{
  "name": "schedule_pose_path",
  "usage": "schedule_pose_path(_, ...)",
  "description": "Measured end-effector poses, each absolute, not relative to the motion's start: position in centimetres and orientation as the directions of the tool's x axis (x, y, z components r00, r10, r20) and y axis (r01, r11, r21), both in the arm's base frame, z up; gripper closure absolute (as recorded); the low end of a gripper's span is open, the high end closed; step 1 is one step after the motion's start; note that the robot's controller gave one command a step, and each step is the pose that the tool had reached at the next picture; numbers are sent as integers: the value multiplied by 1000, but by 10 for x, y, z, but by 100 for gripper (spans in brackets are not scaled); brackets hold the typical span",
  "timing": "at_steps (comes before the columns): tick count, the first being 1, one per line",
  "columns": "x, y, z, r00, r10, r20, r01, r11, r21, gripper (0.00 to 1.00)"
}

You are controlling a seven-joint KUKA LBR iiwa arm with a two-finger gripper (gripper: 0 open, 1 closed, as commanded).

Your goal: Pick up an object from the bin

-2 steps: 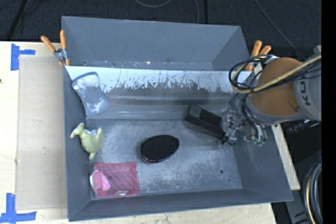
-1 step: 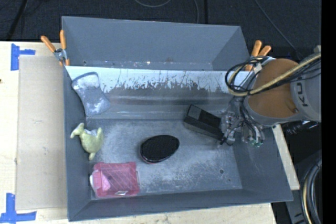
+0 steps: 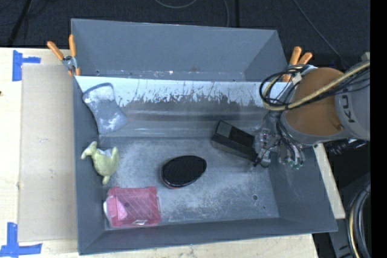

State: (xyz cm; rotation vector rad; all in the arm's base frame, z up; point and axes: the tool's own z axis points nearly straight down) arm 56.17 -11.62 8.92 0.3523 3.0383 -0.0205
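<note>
You have 5 loose things in the grey metal bin (image 3: 230, 199). Take the glossy black oval disc (image 3: 183, 171), lying flat near the middle of the floor, as your reference.

Up and to the right of the disc lies a flat black rectangular block (image 3: 233, 139), set at a slant with its far end pointing up-left and its near end pointing down-right. The gripper (image 3: 264, 158) is down in the bin to the right of the disc, right at the down-right end of that block. It is the thing nearest to the tool. You cannot tell from this view whether the gripper is apart or together, nor whether it touches the block. Above the gripper, further right of the disc, you see the arm's rounded orange cover (image 3: 317, 109) with looped black cables (image 3: 279, 84) on it.

To the left of the disc, well apart from it, stands a pale yellow-green toy animal figure (image 3: 103, 160). Down and to the left of the disc, a pink crinkled packet (image 3: 133, 205) lies flat in the bin's corner. Up and far to the left of the disc, a clear plastic bag (image 3: 104, 107) leans against the bin's sloping wall.
</note>
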Motion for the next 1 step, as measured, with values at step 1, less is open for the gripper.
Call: schedule_pose_path(1, 562, -116, 89, -970, 228, -84, 229, 973, -4, 100)
